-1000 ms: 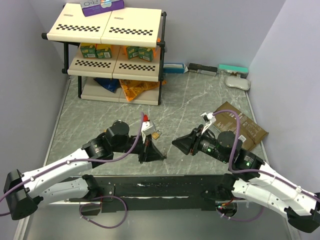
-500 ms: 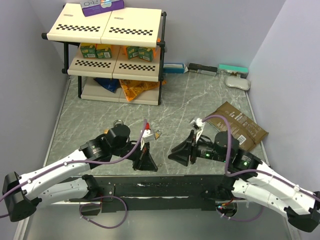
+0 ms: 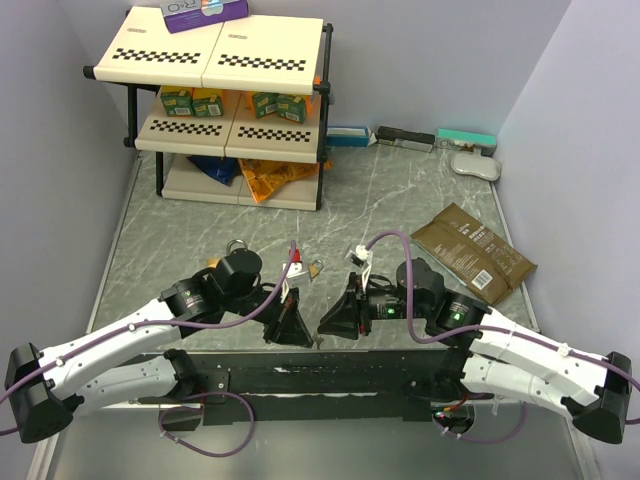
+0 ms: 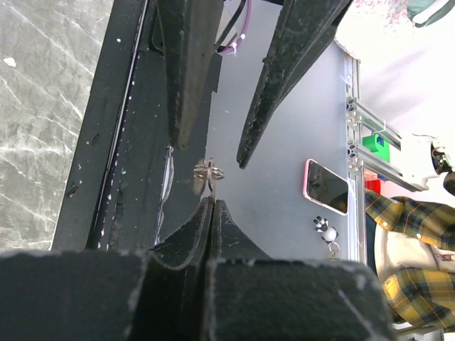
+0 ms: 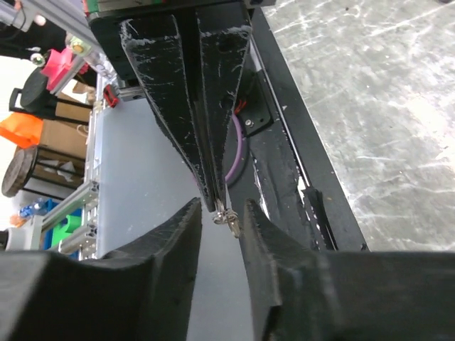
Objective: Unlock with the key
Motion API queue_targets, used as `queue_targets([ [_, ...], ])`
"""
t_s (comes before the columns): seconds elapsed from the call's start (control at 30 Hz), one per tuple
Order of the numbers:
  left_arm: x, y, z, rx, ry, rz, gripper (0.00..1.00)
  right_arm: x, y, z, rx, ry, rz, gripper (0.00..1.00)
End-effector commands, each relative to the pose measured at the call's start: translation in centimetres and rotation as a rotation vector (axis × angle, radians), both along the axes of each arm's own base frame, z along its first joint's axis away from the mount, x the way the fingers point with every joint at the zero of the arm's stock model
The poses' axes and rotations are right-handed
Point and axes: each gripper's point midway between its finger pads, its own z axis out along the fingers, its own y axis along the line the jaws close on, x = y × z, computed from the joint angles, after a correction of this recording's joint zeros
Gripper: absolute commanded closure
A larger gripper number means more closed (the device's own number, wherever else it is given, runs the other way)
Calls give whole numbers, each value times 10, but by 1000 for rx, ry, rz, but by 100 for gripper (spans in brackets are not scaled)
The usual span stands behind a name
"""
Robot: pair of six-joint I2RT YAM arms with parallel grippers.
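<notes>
My left gripper (image 4: 212,201) is shut on the key (image 4: 208,172), a tiny metal key on a small ring that sticks out past its fingertips. My right gripper (image 5: 222,206) is open, tip to tip with the left one, its fingers on either side of the key (image 5: 227,218) without closing on it. In the top view the left gripper (image 3: 292,326) and the right gripper (image 3: 333,320) meet over the table's front edge, and the key is only just visible. A small brass padlock (image 3: 313,268) lies on the table behind them. Another padlock (image 3: 236,246) shows partly behind the left arm.
A black strip (image 3: 300,375) runs along the front edge under the grippers. A three-tier shelf (image 3: 225,60) with boxes and snack bags stands at the back left. A brown packet (image 3: 475,255) lies at the right. Small boxes (image 3: 420,138) line the back wall.
My right gripper has swung left to meet the left gripper, its open fingers now around the key. My left gripper has shifted slightly toward the front edge, still shut on the key.
</notes>
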Motion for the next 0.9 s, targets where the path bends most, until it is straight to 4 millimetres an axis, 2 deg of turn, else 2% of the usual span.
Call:
queue_targets([
  [0.0,-1,-5,18,-62,-41,-31,99,-6,6,8,53,-7,45,66],
  [0.17,-1,-5,20,-67,-42,-30,99,-9,7,7,50,5,57,69],
  [0.7,2,-5,21,-71,-55,-15,99,-12,11,2,56,22,81,69],
  [0.87,4,-7,21,-77,-56,-5,99,-9,11,-2,38,21,65,76],
])
